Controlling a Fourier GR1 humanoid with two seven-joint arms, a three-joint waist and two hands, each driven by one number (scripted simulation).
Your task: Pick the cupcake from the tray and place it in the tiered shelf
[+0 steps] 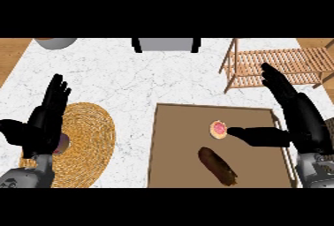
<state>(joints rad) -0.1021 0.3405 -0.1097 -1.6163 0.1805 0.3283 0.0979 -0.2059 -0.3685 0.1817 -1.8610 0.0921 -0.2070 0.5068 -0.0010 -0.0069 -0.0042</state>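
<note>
We see the right hand [297,119] spread wide, thumb just beside the round pink-topped cupcake [218,129] on the flat brown tray [179,150] — slatted wooden shelf [280,64] beyond; left hand [42,119] open too.

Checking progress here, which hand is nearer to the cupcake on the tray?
Right. The right hand has its thumb just beside the cupcake; the left hand rests far across, over the woven mat.

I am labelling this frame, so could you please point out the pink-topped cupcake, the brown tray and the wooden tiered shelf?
pink-topped cupcake [218,129]: head view, its top.
brown tray [183,150]: head view, bare floor.
wooden tiered shelf [280,59]: head view, slatted top.
</note>
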